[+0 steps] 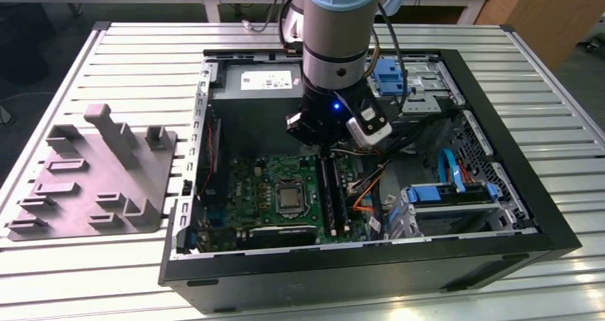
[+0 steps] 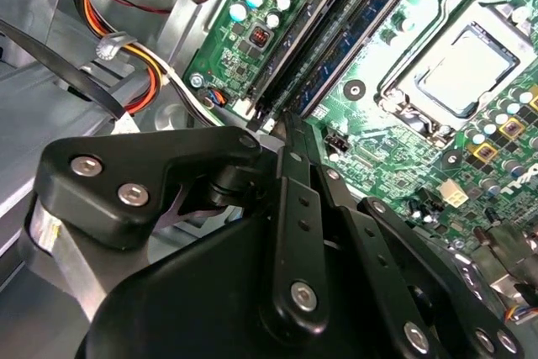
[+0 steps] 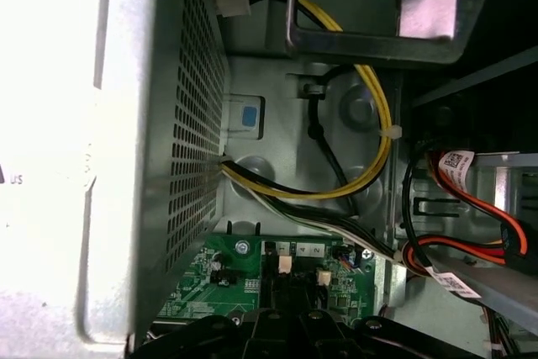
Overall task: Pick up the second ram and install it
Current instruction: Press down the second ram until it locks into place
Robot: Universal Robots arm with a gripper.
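One arm reaches down into one open computer case [image 1: 557,236] that lies on the slatted metal surface [image 1: 123,278]. In the exterior view, the hand [image 1: 324,147] hangs just above the far end of the black memory slots [image 1: 329,193], which run right beside the processor socket [image 1: 288,193] on the exterior view's right. One grey fixture [image 1: 95,172] with upright posts sits well apart from the socket, outside the case toward the exterior view's left. Two blue plastic parts show, both on the slot side of the socket: one far from it by the arm [image 1: 387,76], one nearer the case's front corner [image 1: 454,193].

The second wrist view gives what the exterior view hides. The hand's fingers [image 2: 294,182] are drawn together to a single tip with nothing visible between them, and that tip sits at the end of the slot bank. The second ram [image 2: 336,39] looks seated among these slots as a long dark strip alongside the socket [image 2: 458,69]. Which strip is which I cannot tell for sure.

The first wrist view looks away from the socket, past the hand [image 3: 294,329], and shows the board's edge [image 3: 244,271] with two small white connectors. It also shows one perforated case wall [image 3: 189,124], one yellow cable loop [image 3: 370,149] and a red-orange cable bundle [image 3: 471,195].
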